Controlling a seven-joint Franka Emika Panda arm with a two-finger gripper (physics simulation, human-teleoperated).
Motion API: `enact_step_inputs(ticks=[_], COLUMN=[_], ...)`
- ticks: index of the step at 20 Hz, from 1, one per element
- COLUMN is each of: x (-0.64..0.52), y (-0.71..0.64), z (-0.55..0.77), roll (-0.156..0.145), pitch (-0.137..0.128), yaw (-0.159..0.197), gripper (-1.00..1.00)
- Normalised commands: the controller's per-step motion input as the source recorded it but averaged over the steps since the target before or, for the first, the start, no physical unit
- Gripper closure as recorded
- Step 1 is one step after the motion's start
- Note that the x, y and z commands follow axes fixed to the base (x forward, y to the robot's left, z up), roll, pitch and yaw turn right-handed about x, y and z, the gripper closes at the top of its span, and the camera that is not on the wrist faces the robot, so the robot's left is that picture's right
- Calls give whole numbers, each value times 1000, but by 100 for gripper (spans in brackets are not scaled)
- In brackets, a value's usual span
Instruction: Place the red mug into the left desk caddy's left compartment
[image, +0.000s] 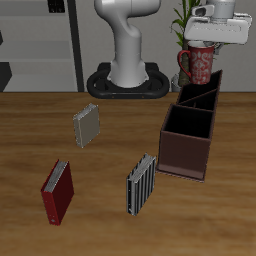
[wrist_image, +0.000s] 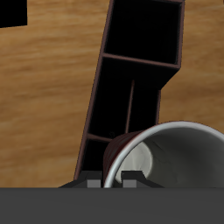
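Observation:
My gripper (image: 207, 46) is shut on the rim of the red mug (image: 197, 63) and holds it upright in the air above the far end of the left desk caddy (image: 186, 150), a long dark reddish-brown box with black inside. The left compartment (image: 204, 92), with its taller sloping walls, lies just below the mug. In the wrist view the mug (wrist_image: 171, 162) shows its white inside close up. The caddy (wrist_image: 109, 61) stretches away beneath it, its narrow divided section (wrist_image: 116, 109) nearest the mug. The fingertips (wrist_image: 131, 182) barely show.
A grey book (image: 87, 125), a red book (image: 58, 190) and a striped book (image: 141, 182) stand on the table, away from the caddy. The robot's base (image: 125, 78) stands at the back, with a plant (image: 183, 22) behind the mug.

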Motion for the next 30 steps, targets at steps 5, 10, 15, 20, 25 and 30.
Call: enact_step_inputs(ticks=[5,10,15,20,25,30], x=[-213,-42,48,17,-22,-1], y=[115,44,-16,66,138,88], z=[-153,-138,-128,-215,-273,-146], roll=[36,11,-9,7,43,34], pitch=[11,32,21,33,51,28], yaw=[12,-8,-3,-14,-28,-10], gripper=[100,100,100,100,100,100])
